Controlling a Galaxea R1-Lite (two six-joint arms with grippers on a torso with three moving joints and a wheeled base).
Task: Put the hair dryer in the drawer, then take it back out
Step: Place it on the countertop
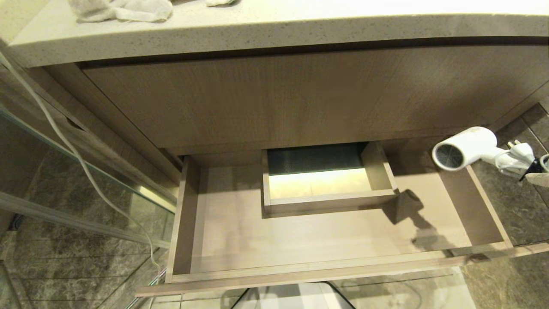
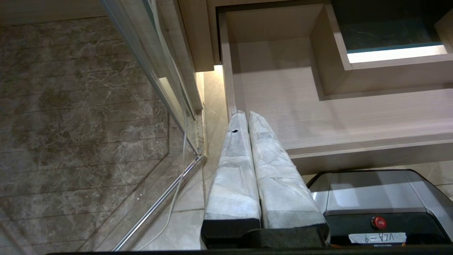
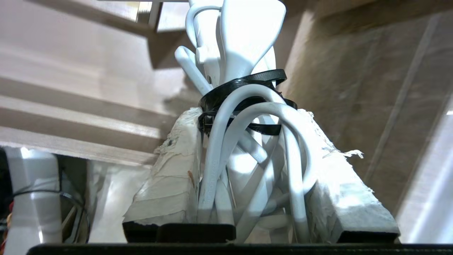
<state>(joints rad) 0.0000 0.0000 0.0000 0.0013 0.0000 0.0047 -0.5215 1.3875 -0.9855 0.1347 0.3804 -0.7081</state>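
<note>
Left gripper (image 2: pixel 247 117), parked at the drawer's (image 1: pixel 300 274) left corner, fingers pressed together, empty; drawer open, its floor bare; dryer (image 1: pixel 465 148) in the air over the right wall, barrel pointing left; right gripper (image 3: pixel 247 148) clamps its bundled cord (image 3: pixel 254 141), so the drawer floor lies left and below.

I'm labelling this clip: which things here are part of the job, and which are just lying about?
Part of the job:
- hair dryer, held at its corded end by the right end effector, above the drawer's right end
- drawer, pulled open

Lying about:
- cloth on the counter
- white cable hanging at the left
- left end effector, idle, shut
</note>
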